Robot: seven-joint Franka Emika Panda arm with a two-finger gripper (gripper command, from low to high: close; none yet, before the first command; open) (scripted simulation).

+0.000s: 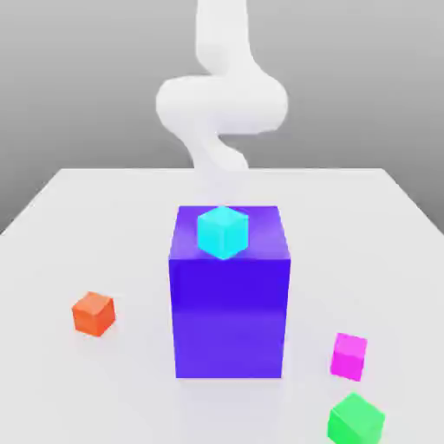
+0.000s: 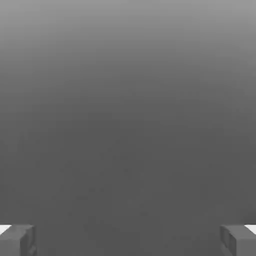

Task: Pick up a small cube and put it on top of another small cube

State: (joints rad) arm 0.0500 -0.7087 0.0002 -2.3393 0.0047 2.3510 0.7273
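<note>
Grey fingertips (image 2: pixel 17 240) sit at the two far edges of the hand view, cut off by the frame, with the gripper (image 2: pixel 128 240) spread wide and nothing between its jaws. Beyond them lies plain grey background.

In the exterior view the white arm (image 1: pixel 221 100) rises behind the table (image 1: pixel 87 217); its lower part shows above the tall blue-violet block (image 1: pixel 230 316), but where the hand hangs cannot be made out there.

A cyan cube (image 1: pixel 222 231) rests on top of that block, near its front edge. The block stands at the table's middle. An orange cube (image 1: pixel 94 313) lies on the table toward the exterior view's left, well apart from the block. A magenta cube (image 1: pixel 349 355) lies near the block's lower corner on the exterior view's right, and a green cube (image 1: pixel 355 420) sits just in front of it, close to the frame's bottom edge.
</note>
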